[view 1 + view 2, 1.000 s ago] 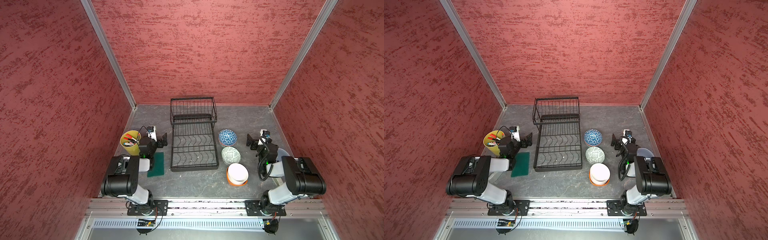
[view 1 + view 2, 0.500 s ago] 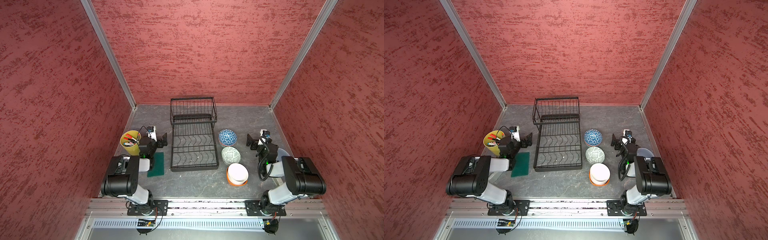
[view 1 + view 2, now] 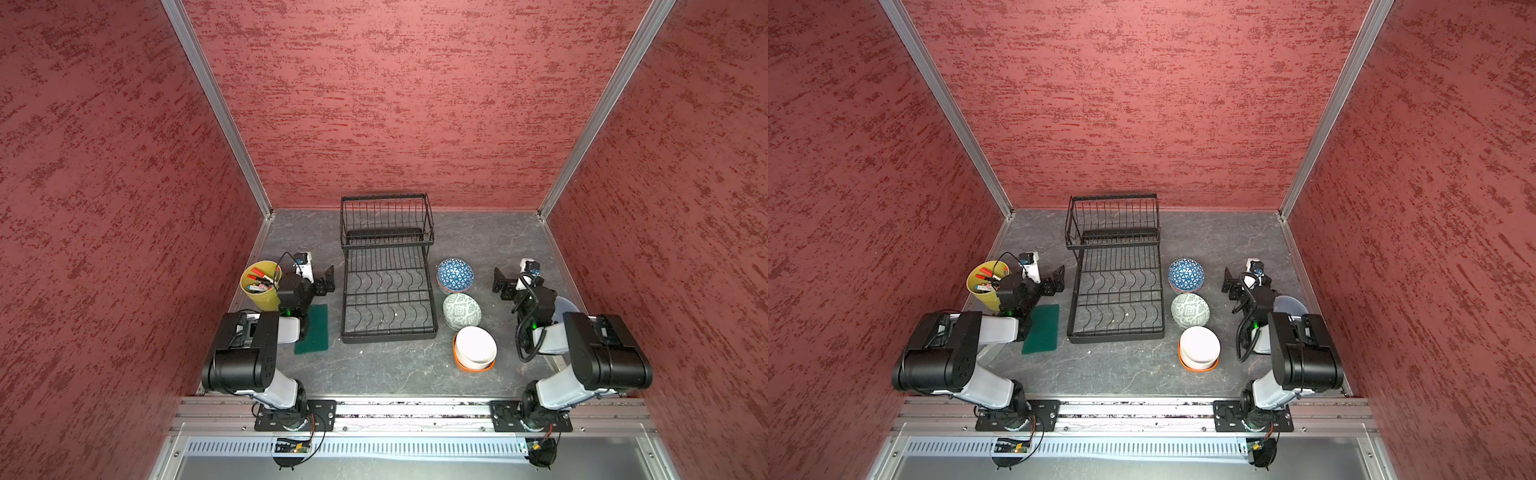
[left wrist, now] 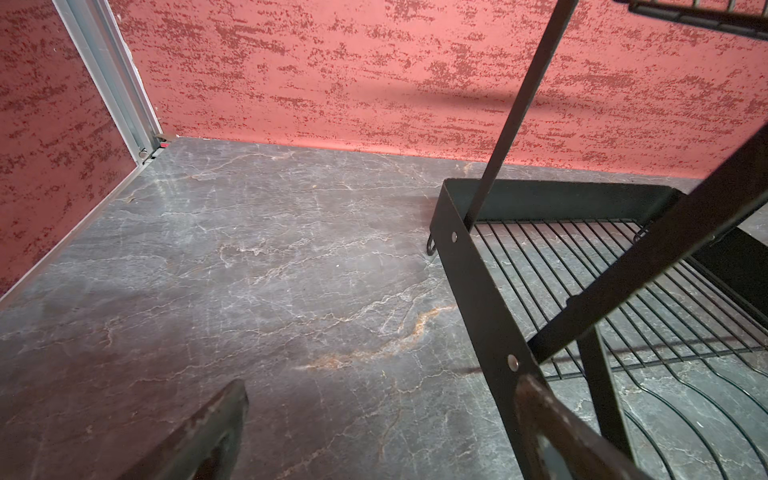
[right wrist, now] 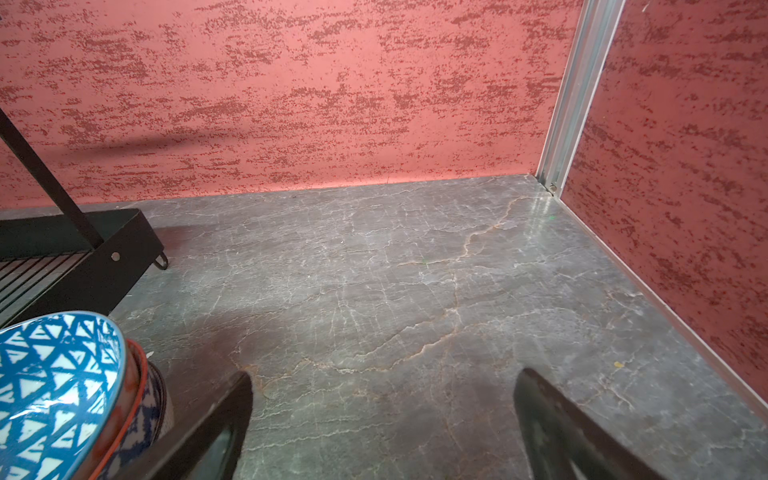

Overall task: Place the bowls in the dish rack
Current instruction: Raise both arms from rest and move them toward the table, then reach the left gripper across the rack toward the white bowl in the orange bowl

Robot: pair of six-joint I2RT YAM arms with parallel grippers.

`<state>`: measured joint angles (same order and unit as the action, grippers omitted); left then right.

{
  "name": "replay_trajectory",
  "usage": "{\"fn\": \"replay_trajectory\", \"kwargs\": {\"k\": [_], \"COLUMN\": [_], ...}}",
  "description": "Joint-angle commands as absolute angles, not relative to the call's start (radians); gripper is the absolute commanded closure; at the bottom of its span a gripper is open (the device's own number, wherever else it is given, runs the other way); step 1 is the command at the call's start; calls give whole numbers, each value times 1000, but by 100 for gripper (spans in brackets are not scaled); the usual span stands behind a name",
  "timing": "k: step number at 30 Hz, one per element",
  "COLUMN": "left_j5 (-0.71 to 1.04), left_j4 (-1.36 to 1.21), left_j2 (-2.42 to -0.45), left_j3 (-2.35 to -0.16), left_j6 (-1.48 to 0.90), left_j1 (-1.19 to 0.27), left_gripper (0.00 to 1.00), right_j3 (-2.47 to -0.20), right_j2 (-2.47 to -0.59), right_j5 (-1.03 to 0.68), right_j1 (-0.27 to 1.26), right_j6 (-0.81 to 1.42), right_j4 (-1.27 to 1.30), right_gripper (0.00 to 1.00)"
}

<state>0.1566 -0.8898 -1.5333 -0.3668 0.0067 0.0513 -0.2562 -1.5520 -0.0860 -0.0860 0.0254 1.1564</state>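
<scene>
The black wire dish rack [image 3: 388,337] [image 3: 1116,339] stands mid-table with nothing in it, its raised basket at the far end. Right of it sit the bowls in a row: a blue triangle-patterned bowl [image 3: 455,274] [image 3: 1186,274] on top of a small stack, a grey-green patterned bowl [image 3: 462,311] [image 3: 1190,309], and a white bowl [image 3: 476,345] [image 3: 1199,345] nested in an orange one. My left gripper [image 3: 326,282] [image 4: 381,384] hovers open beside the rack's left edge [image 4: 469,266]. My right gripper [image 3: 503,284] [image 5: 384,376] is open and holds nothing, just right of the blue bowl [image 5: 54,386].
A yellow-green pot of pens [image 3: 261,284] stands behind the left arm. A green pad [image 3: 312,328] lies left of the rack. A pale blue-grey cup [image 3: 565,306] is partly hidden behind the right arm. Red walls close in three sides.
</scene>
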Motion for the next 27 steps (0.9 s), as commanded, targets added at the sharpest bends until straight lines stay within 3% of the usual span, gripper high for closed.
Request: {"fn": "replay_trajectory", "kwargs": {"k": [1,19,27], "left_j5": [181,139,68], "left_j4": [-870,-189,62], "left_j2": [-1500,-1179,-1046], "left_j3": [-377,-570,-631], "left_j6": [25,-180,-223], "left_j1": [57,47,-98], "left_gripper": [1,1,1], "right_j3": [-278,-533,-651], "right_j2": [-1510,-1177,-1114], "right_j5": [-119,4,-39], "right_j1": [-88,-85,-82], "right_j6": [10,333,413], "right_j4": [1140,338,20], "right_gripper": [1,1,1]}}
